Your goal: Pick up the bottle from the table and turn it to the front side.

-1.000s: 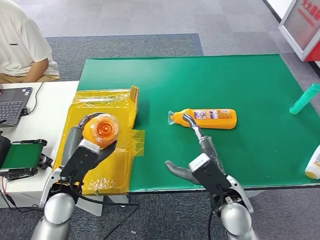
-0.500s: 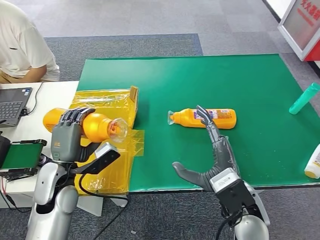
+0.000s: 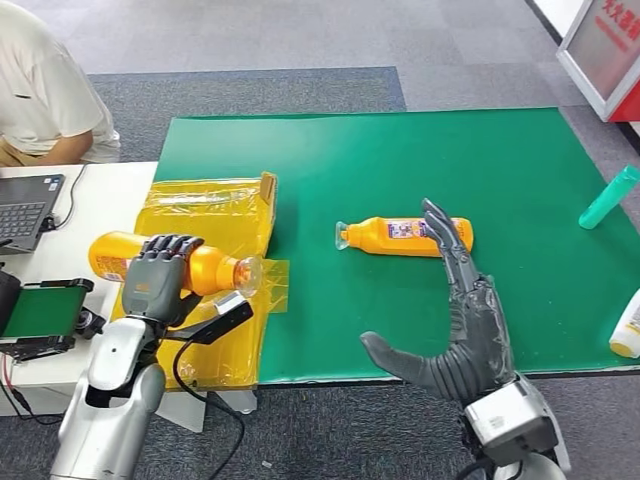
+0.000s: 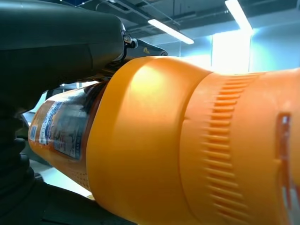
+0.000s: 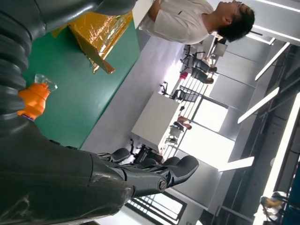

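Since the earlier frames, the left hand (image 3: 155, 275) has swung its orange bottle (image 3: 204, 270) from cap-toward-camera to lying crosswise over the yellow wrapped box (image 3: 219, 215), while the right hand (image 3: 472, 325) has moved to the right over a second bottle on the green mat (image 3: 377, 160).

Left fingers (image 3: 170, 245) wrap the held bottle at mid-body; its clear cap points to the robot's right and its base to the left. The left wrist view shows the label (image 4: 62, 126) turned partly aside — judged, the grip leaves the label free so the bottle can be rotated to its front.

Right fingers (image 3: 445, 230) are spread and hold nothing, their tips just over the label end of the second bottle, which lies on its side on the mat, cap toward the box. The open pose reads as a drift to the right, the bottle left untouched.

Count — two orange bottles; one teal bottle (image 3: 608, 198) and one white bottle (image 3: 626, 330) at the mat's right edge; one box; one laptop (image 3: 26, 205) on the white desk (image 3: 98, 215); one seated person (image 3: 45, 90).
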Tool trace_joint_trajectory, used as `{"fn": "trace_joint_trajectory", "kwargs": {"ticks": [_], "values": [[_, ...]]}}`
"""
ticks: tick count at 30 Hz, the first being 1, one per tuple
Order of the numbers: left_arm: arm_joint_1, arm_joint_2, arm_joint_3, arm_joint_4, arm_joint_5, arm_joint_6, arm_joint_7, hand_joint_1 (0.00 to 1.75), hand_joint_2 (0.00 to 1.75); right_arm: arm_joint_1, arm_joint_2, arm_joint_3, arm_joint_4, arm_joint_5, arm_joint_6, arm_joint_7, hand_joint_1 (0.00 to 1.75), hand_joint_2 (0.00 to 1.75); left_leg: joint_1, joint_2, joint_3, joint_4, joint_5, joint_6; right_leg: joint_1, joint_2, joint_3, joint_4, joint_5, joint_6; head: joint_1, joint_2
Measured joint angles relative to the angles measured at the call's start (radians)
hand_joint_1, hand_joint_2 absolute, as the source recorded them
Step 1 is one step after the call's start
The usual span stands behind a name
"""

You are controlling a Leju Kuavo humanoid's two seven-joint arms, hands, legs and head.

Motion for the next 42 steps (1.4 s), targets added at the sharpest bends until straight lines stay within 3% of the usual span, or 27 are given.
{"fn": "trace_joint_trajectory", "kwargs": {"ticks": [20,24,42], "values": [[-0.01,-0.002,0.01,0.187,-0.011,0.001,0.054,1.75,1.75,0.02,-0.007,-0.018,-0.067,-0.009,0.002,-0.029,0.0,1.75,0.0,0.0,0.0,0.0,0.0,0.0,0.0,0.0,0.0,0.0,0.0,0.0,0.0,0.0],[-0.015,-0.001,0.011,0.204,-0.011,0.015,0.08,0.0,1.75,0.032,-0.007,-0.024,-0.085,-0.007,0.002,-0.035,0.0,1.75,0.0,0.0,0.0,0.0,0.0,0.0,0.0,0.0,0.0,0.0,0.0,0.0,0.0,0.0],[-0.024,-0.003,0.023,0.219,-0.011,0.018,0.096,0.0,1.75,0.068,-0.007,-0.085,-0.141,0.001,-0.014,-0.063,0.0,1.75,0.0,0.0,0.0,0.0,0.0,0.0,0.0,0.0,0.0,0.0,0.0,0.0,0.0,0.0]]}}
